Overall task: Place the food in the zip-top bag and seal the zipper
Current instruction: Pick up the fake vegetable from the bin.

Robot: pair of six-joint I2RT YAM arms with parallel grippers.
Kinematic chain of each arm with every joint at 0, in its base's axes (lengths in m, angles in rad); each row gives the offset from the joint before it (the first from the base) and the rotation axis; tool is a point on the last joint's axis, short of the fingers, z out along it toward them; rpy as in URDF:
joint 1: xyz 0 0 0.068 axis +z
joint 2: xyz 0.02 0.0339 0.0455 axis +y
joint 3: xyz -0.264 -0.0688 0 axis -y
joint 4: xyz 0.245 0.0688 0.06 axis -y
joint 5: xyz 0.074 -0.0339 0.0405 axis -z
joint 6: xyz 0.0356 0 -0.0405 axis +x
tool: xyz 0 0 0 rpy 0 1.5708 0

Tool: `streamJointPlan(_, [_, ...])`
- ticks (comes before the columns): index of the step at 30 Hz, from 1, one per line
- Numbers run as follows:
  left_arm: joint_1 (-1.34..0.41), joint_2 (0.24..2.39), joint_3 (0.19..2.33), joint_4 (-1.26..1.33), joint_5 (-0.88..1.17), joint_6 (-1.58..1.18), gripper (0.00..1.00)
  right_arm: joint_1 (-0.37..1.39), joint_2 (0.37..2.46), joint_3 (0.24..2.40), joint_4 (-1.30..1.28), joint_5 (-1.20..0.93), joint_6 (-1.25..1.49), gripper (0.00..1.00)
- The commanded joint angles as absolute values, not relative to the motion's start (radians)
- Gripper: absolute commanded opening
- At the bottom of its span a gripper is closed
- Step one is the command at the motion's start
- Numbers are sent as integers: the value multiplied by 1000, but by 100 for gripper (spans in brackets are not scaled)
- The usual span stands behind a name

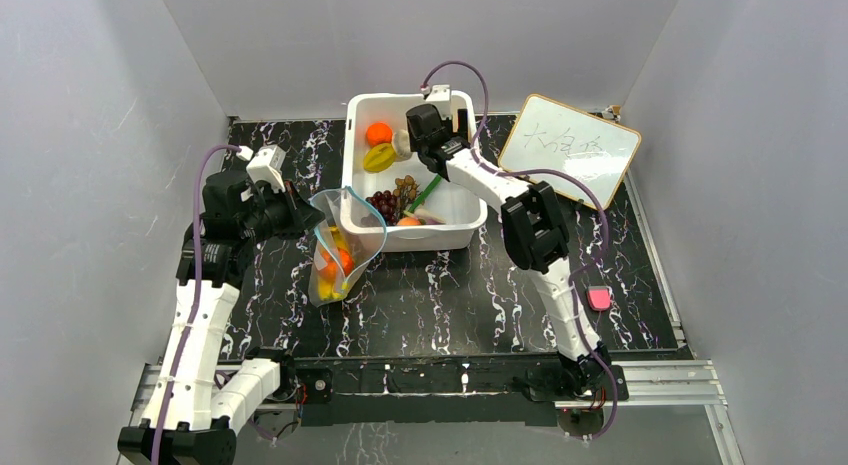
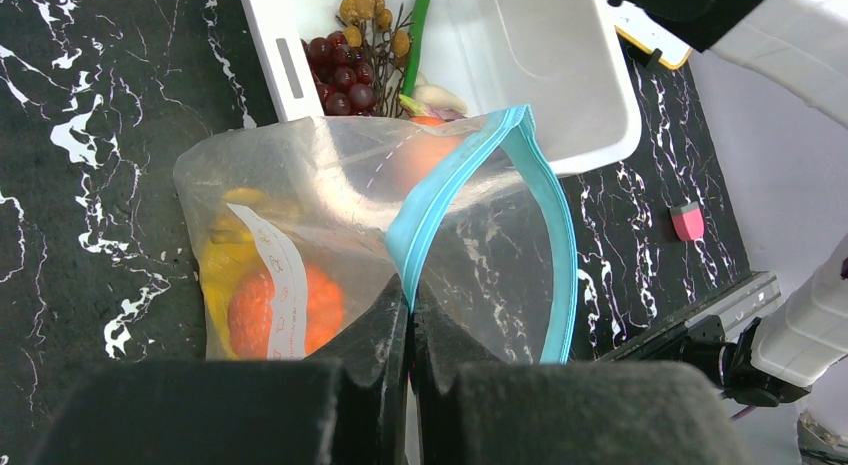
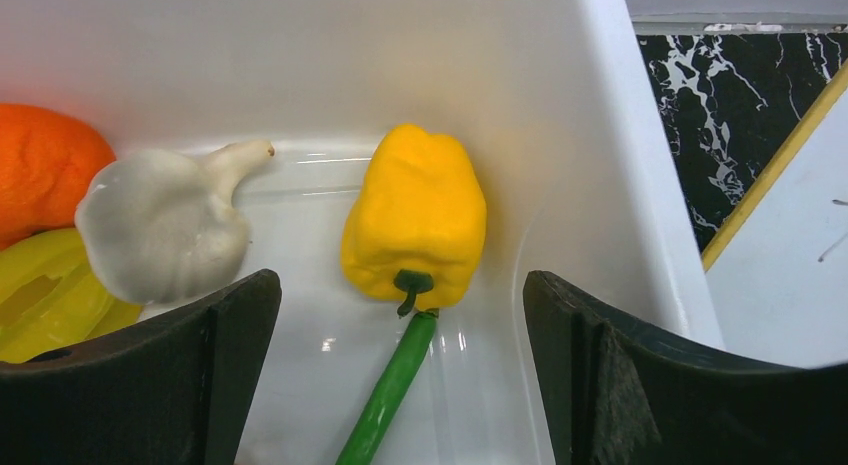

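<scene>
White tub point(image 1: 430, 237) at the worktop's point(image 1: 450, 305) far edge holds yellow pepper point(image 3: 415, 215), garlic point(image 3: 160, 225), orange point(image 3: 40, 165), grapes point(image 2: 340, 75) and green pod point(image 2: 420, 25); clear zip-top bag point(image 2: 330, 215), at the tub's near left corner, holds a second orange point(image 2: 325, 305) and banana point(image 2: 220, 265); left gripper point(image 2: 410, 295) is clamped on the teal zipper point(image 2: 450, 185), bag mouth gaping; right gripper point(image 3: 400, 305) hangs over the pepper, jaws apart.

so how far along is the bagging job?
Done: one orange and a yellow piece sit in the zip-top bag. In hand: left gripper is shut on the zipper edge, mouth open; right gripper is open over the yellow pepper in the white tub. Left: pepper, garlic, second orange, grapes, green pod, then sealing.
</scene>
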State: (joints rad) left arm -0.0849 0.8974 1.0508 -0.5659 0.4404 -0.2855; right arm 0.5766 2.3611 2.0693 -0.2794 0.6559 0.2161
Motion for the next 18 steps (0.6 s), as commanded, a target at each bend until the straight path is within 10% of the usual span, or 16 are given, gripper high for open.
streamJointPlan(1, [-89, 870, 1054, -561, 452, -273, 0, 572, 2422, 2154, -209, 688, 231, 91])
streamJointPlan(18, [-89, 870, 1055, -583, 424, -240, 0, 569, 2594, 2265, -118, 823, 165, 98])
